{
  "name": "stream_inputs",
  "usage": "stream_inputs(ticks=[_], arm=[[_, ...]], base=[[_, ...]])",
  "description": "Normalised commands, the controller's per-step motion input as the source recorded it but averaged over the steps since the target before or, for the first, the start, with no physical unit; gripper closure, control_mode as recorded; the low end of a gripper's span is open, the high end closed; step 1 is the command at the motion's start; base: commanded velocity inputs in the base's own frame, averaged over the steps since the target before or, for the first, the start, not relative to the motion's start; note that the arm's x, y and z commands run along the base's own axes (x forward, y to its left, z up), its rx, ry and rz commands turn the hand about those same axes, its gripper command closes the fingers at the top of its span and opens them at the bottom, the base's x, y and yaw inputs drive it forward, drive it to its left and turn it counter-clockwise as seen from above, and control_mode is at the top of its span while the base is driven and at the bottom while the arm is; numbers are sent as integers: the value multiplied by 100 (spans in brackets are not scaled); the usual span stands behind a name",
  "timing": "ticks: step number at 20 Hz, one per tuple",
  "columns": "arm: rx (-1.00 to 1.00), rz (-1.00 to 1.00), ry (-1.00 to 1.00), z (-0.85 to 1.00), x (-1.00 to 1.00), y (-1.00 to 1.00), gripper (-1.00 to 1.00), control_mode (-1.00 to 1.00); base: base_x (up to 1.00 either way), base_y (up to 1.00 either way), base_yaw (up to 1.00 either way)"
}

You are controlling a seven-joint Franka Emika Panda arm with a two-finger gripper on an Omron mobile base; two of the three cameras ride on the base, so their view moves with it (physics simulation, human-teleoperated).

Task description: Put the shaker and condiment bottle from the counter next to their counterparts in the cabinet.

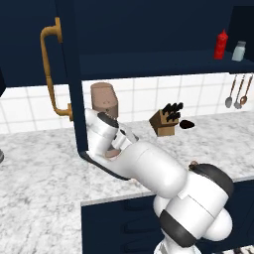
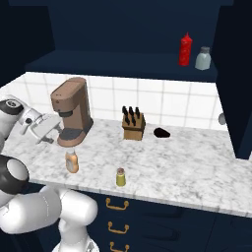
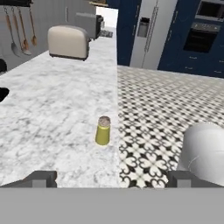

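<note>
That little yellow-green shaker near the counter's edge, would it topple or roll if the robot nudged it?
The shaker stands upright and is taller than wide, so a high nudge could probably tip it. Being round, it might then roll, and the counter edge is close. It looks stiff and small, likely light to lift.

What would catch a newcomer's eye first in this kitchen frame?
Probably the small yellow-green shaker with a grey metal top, standing near the front edge of the white-grey marbled counter, with the slim tan-orange condiment bottle to its left before the brown coffee machine. Up on the dark navy cabinet shelf stand a red squeeze bottle and a pale grey-blue shaker. The end effector hangs open beside the coffee machine.
</note>
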Motion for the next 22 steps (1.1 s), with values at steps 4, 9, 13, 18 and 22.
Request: stream_inputs(ticks=[4, 9, 13, 18, 22], arm=[[-12, 2, 0, -18, -3, 0, -100, -100], [-8, 2, 0, -53, 0, 0, -100, -100], [0, 0, 0, -4, 0, 0, -100, -100], [0, 2, 0, -24, 4, 0, -100, -100], [0, 9, 0, -24, 11, 0, -100, -100]], base=[[0, 0, 0], [0, 0, 0], [0, 0, 0], [0, 0, 0], [0, 0, 0]])
